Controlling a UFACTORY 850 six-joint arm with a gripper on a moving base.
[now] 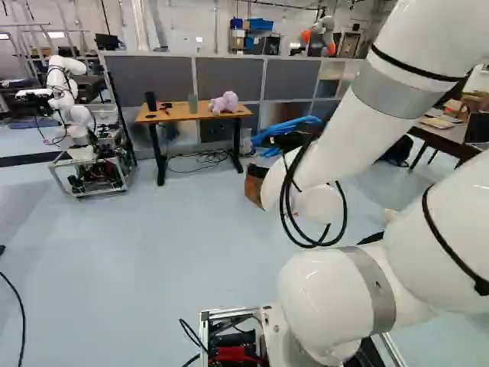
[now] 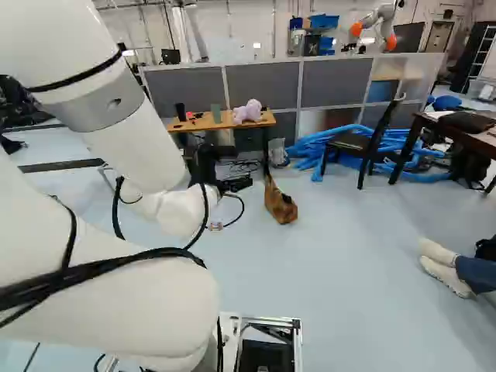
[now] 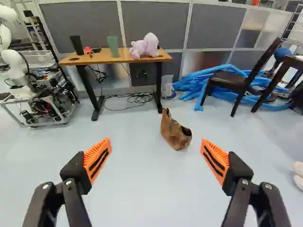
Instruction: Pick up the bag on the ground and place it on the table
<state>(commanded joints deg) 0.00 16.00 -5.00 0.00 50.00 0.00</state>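
Bag (image 3: 174, 135) | on flr nr table (image 3: 102, 58) | pt hidden by arm (image 1: 355, 134), L base view | jaws apart

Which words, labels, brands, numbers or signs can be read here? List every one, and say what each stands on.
None that I can read.
Brown bag: no readable print on the side that shows.
Table: no readable text on it.
Gripper: dark slots in the orange pads, not letters.
Back wall: a small pale patch, too small to tell whether it bears print.
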